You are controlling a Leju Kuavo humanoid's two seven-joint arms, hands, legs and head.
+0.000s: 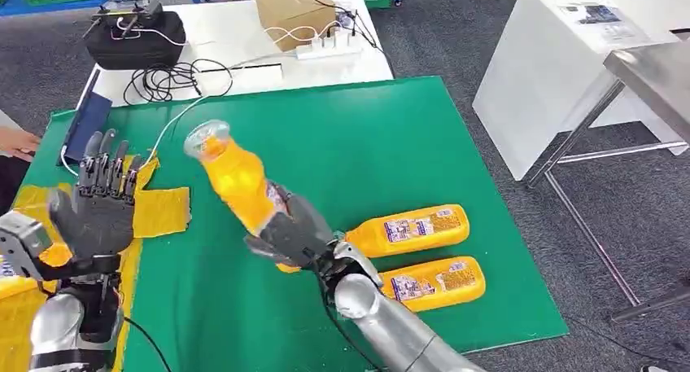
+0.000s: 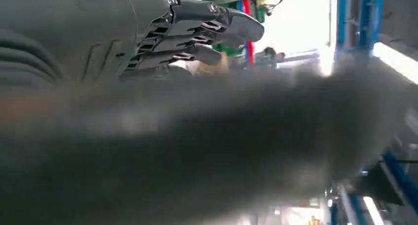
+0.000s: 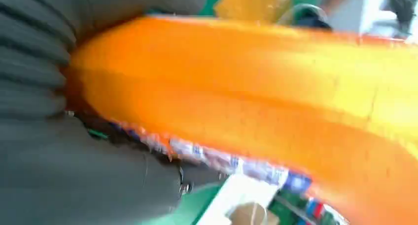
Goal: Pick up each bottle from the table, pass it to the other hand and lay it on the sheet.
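Right hand [image 1: 297, 234]: grasping an orange bottle [image 1: 236, 177] around its lower body, lifted above the green counter [image 1: 366, 144], tilted with its clear cap end toward the robot's left; the right wrist view shows the same bottle [image 3: 256, 92] close up against the grey palm. Left hand [image 1: 96, 201]: released, palm raised, fingers [image 1: 110, 168] upright and apart, holding nothing, over the yellow sheet [image 1: 163, 209] at the counter's left side. Two further orange bottles, one [image 1: 411, 229] and another [image 1: 435, 281], lying on their sides just beside each other on the counter near the right arm. Behind: white table with black bag [image 1: 134, 34], cardboard box [image 1: 294, 10], power strip [image 1: 329, 46]
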